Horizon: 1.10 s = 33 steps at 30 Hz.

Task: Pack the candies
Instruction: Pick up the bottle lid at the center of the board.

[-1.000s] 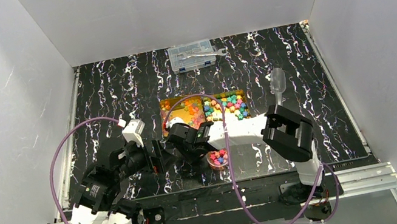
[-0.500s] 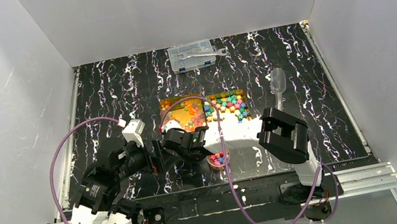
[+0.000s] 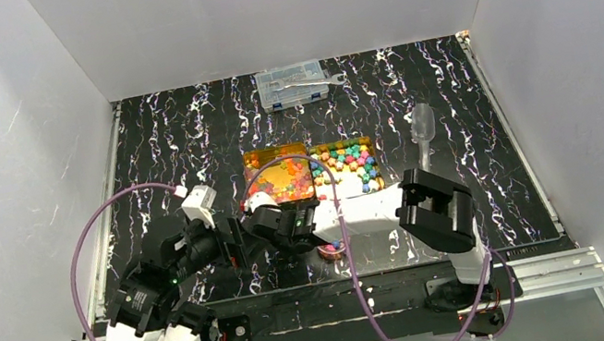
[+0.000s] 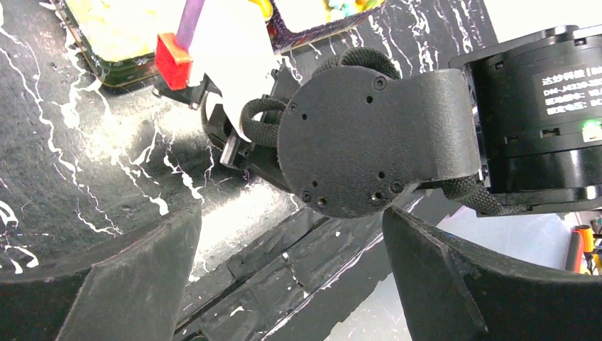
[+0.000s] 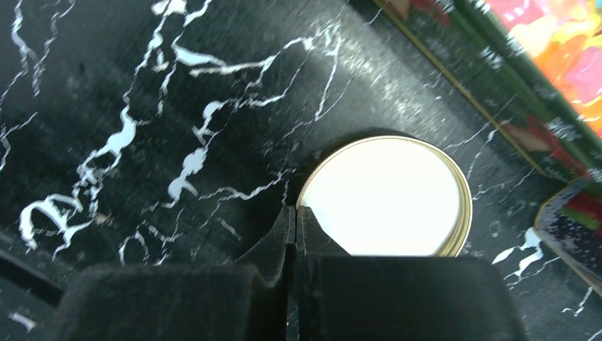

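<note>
The glossy red, orange and yellow candies (image 3: pixel 279 177) fill the left tray, and the pastel candies (image 3: pixel 347 161) fill the right tray. A small jar of mixed candies (image 3: pixel 329 249) stands near the front edge, half hidden by my right arm. My right gripper (image 5: pixel 295 215) is shut on the rim of a round gold-edged lid (image 5: pixel 389 196) that lies low over the table. In the top view the right gripper (image 3: pixel 263 225) hides the lid. My left gripper (image 4: pixel 291 284) is open and empty, close to the left of the right gripper.
A clear compartment box (image 3: pixel 292 84) with a wrench on it stands at the back. A clear scoop (image 3: pixel 422 125) lies right of the trays. The candy tray's corner (image 5: pixel 525 106) is close to the lid. The table's front edge (image 4: pixel 298 263) runs under my left jaws.
My right arm has shifted slightly nearer the front edge, now covering more of the small jar. My left arm has shifted slightly.
</note>
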### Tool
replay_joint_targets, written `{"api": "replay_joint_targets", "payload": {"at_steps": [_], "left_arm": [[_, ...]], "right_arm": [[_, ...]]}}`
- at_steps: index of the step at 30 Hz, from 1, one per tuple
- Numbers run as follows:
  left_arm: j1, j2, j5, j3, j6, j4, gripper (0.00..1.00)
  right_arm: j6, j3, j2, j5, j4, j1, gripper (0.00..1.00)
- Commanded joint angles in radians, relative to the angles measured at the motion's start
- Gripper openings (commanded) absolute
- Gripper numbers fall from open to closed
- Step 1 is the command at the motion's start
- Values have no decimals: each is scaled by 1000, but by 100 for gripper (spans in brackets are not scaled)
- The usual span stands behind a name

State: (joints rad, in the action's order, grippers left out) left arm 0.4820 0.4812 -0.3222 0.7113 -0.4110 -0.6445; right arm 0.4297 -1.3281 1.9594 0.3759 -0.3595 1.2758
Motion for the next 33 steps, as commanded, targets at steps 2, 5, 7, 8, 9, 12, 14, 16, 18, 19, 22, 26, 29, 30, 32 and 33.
{"api": "replay_joint_targets", "payload": {"at_steps": [2,5,7,8,9,12,14,16,18,19,22,26,29,30,32,33], "left_arm": [[4,-64,-39,15,24,11,98],[4,-78,-69,34,33,12,98],[4,-82,-101,53,44,9,98],[4,-83,-115,65,50,6,98],[4,-81,-129,79,55,2,98],[4,-74,-181,120,82,-15,98],[4,-72,-227,145,105,-20,98],[4,-71,-257,169,131,-21,98],[3,-68,-283,190,159,-23,98],[4,-64,-301,198,175,-23,98],[3,-62,-349,205,229,-7,98],[4,-78,-435,182,333,37,98],[3,-91,-474,167,383,84,98],[4,-93,-498,164,400,98,98],[3,-92,-541,158,448,127,98],[4,-90,-570,156,473,138,98]], "right_arm": [[27,54,-114,-76,82,16,1],[29,78,-173,-103,121,16,1],[26,85,-210,-113,129,16,1],[24,87,-228,-119,131,15,1],[20,92,-248,-134,138,16,1],[15,122,-314,-177,165,16,1],[10,140,-364,-213,171,16,1],[1,155,-421,-257,165,16,1],[-13,172,-482,-294,148,16,1],[-21,180,-513,-306,136,16,1],[-43,206,-611,-355,95,15,1],[-63,231,-735,-454,40,14,1],[-75,230,-796,-534,-4,11,1],[-76,230,-815,-568,-12,10,1],[-81,232,-841,-651,-18,10,1],[-80,240,-853,-688,-11,10,1]]}}
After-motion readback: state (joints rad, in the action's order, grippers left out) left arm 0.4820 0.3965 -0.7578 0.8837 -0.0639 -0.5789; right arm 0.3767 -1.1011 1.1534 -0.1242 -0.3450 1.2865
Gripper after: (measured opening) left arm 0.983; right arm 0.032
